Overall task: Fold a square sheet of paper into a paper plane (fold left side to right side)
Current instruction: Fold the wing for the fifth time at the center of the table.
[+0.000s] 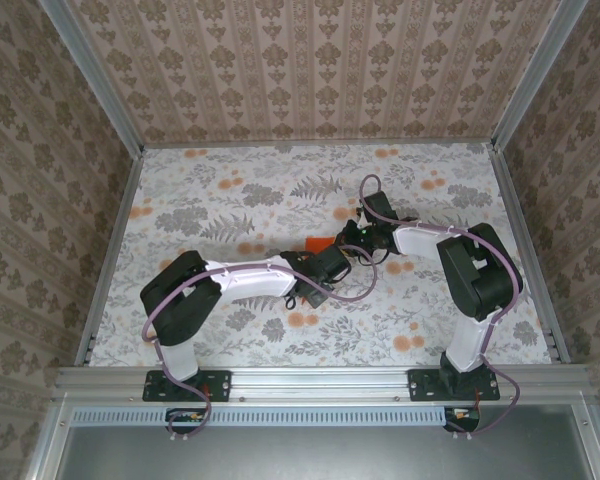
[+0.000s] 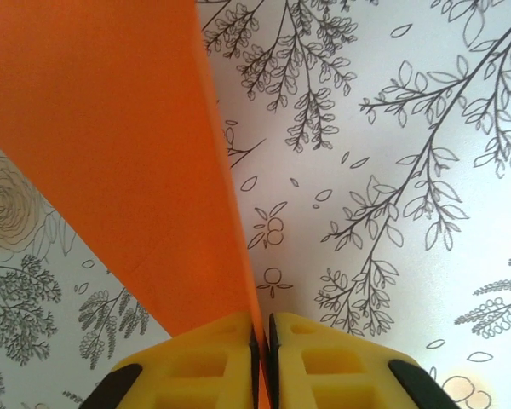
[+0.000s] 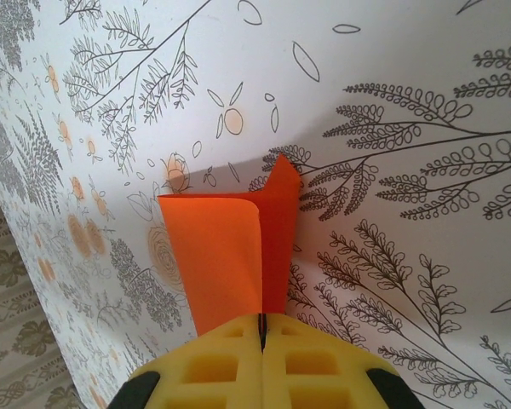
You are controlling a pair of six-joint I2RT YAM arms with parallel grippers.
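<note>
left tool, right tool crowding orange paper mid-table, open tabletop all round, walls beyond

Worktop: we see a pale floral-print surface with patterned walls on three sides.
Left arm: we see it stretch rightward to the middle.
Right arm: we see it stretch leftward to meet the other.
Orange paper: we see a small bright patch where the arm tips meet, mostly hidden.
</note>
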